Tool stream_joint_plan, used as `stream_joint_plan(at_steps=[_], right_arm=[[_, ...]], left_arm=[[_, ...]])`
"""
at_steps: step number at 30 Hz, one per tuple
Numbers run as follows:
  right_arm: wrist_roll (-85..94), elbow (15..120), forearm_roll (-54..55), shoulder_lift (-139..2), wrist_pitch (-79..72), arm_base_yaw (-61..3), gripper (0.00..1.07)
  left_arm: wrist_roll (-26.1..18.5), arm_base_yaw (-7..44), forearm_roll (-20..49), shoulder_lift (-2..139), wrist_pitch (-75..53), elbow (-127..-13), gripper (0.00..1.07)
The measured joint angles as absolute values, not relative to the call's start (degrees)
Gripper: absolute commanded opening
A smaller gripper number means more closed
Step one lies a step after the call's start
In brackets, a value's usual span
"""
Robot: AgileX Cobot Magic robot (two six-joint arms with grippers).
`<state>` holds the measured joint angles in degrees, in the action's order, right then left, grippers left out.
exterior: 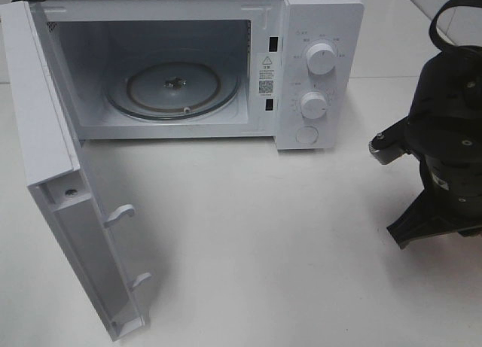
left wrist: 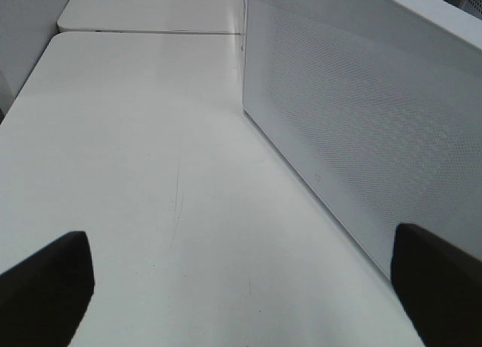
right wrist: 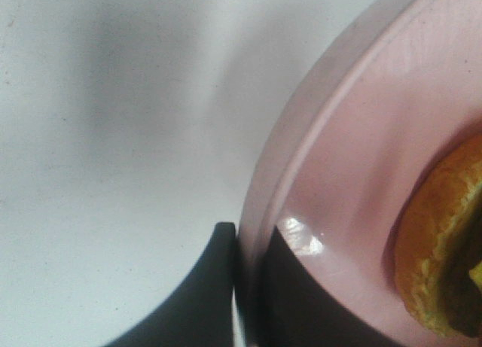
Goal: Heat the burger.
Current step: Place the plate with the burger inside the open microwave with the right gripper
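Broadly, the white bench (exterior: 263,234) carries a white microwave (exterior: 316,68) whose door (exterior: 60,174) stands swung wide, showing the glass turntable (exterior: 173,91). The left hand (left wrist: 241,287) hangs high over the bench, fingers spread far apart, beside a perforated white panel (left wrist: 361,121). The right hand (right wrist: 248,249) is clamped on the rim of a pink plate (right wrist: 346,159). The burger (right wrist: 440,249) sits on that plate, above the bench.

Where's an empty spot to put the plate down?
The turntable inside the microwave is bare. The table is bare from the open door across to the right arm. The left wrist view shows more bare table beside the door. It's crowded only by the right arm, where the right gripper pinches the plate by its rim.
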<state>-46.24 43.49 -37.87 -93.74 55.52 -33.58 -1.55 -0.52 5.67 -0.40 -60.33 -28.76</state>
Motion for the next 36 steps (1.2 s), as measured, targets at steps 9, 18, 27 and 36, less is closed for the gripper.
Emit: stream_joint_plan(at_steps=[9, 18, 27, 36], right_arm=[[-43.8, 43.5, -36.2, -88.7, 59.1, -40.9, 0.00], [-42.8, 43.5, -35.8, -86.3, 61.0, -48.0, 0.00], [-41.7, 43.5, -34.6, -85.8, 62.0, -55.1, 0.00], [-40.2, 43.5, -34.5, -85.8, 62.2, -63.2, 0.00]], left_arm=[[-1.5, -0.5, 5.7, -0.4, -60.3, -28.8, 1.00], [-1.5, -0.5, 5.7, -0.4, -60.3, -28.8, 1.00], [-1.5, -0.5, 5.7, -0.4, -60.3, -28.8, 1.00], [-1.5, -0.5, 5.7, -0.4, -60.3, -28.8, 1.00]])
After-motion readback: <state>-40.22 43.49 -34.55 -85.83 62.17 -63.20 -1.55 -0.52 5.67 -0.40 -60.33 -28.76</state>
